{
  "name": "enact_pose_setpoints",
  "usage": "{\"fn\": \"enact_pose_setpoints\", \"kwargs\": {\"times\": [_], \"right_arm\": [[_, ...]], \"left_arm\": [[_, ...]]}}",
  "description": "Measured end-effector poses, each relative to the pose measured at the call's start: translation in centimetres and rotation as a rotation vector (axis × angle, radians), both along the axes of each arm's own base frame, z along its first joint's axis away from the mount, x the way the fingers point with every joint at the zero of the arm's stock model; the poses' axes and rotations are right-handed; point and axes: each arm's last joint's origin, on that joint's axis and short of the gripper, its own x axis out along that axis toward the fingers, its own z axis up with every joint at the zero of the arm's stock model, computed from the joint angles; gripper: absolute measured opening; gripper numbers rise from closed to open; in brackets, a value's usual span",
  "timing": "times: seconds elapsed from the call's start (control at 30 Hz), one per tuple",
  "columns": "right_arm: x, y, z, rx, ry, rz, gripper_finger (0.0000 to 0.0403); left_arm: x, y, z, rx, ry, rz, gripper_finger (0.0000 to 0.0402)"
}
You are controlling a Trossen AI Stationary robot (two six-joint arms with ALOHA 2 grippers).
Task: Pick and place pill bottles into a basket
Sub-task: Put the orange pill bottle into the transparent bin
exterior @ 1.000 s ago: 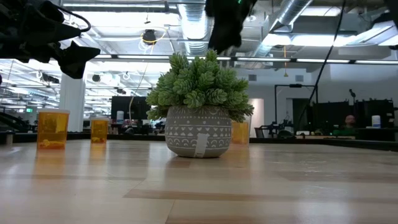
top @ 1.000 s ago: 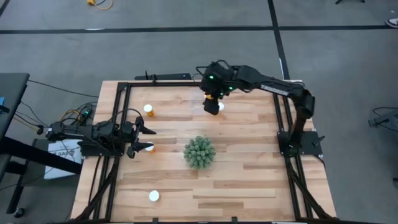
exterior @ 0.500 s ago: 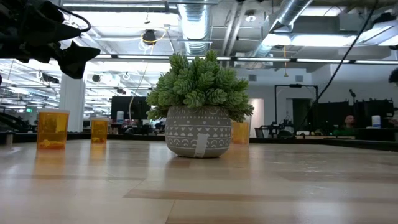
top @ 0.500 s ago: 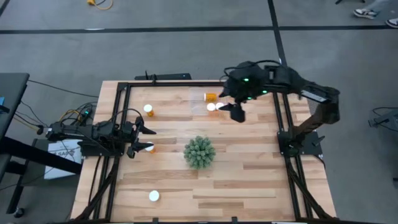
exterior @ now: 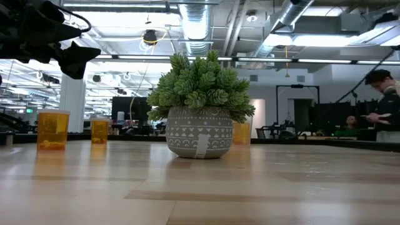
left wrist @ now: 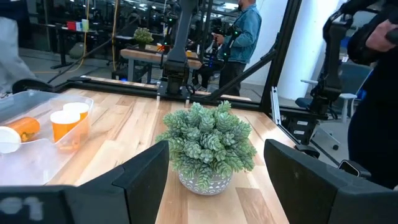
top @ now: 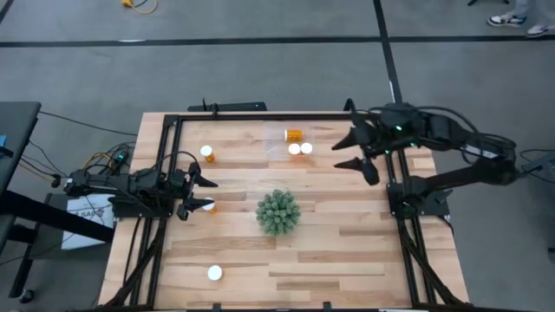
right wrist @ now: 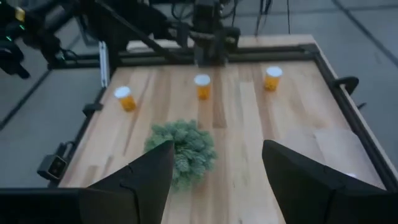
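Three pill bottles are lying inside the basket (top: 295, 144) at the far middle of the counter (top: 347, 234): one bottle on its side (top: 295, 134) and two upright bottles (top: 300, 149) just beside it. Three are waiting outside it: one at the far left (top: 207, 153), one at the left edge (top: 208, 206) and one at the near left corner (top: 214, 273). The plant (top: 278, 211) is standing mid-counter, apart from all of them.

The right tool (top: 356, 151) is hanging over the right edge of the counter, beside the basket, fingers spread and holding nothing. The left tool (top: 201, 192) is hovering at the left edge, fingers likewise apart and empty, with the left-edge bottle sitting right by its near finger.

Judgement: the work is standing between placements, about half done. The next move is calling for one tool to line up over a remaining bottle, most readily the left tool on the left-edge bottle, descend around it, close, then carry it clear of the plant to the basket.
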Motion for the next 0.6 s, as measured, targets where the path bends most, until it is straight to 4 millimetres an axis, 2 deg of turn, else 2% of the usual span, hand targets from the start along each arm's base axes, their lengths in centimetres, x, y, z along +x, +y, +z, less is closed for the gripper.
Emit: {"fn": "enact_pose_setpoints", "kwargs": {"times": [0.23,0.4,0.6], "right_arm": [[-3.0,0.8,-3.0,0.048,-0.052,-0.016,0.0240],[-4.2,1.0,-5.3,0.064,-0.045,-0.024,0.0240],[-5.7,1.2,-7.4,0.081,-0.125,-0.036,0.0240]], "left_arm": [[0.0,0.0,0.0,0.000,0.000,0.000,0.0254],[0.0,0.0,0.0,0.000,0.000,0.000,0.0254],[0.0,0.0,0.0,0.000,0.000,0.000,0.0254]]}}
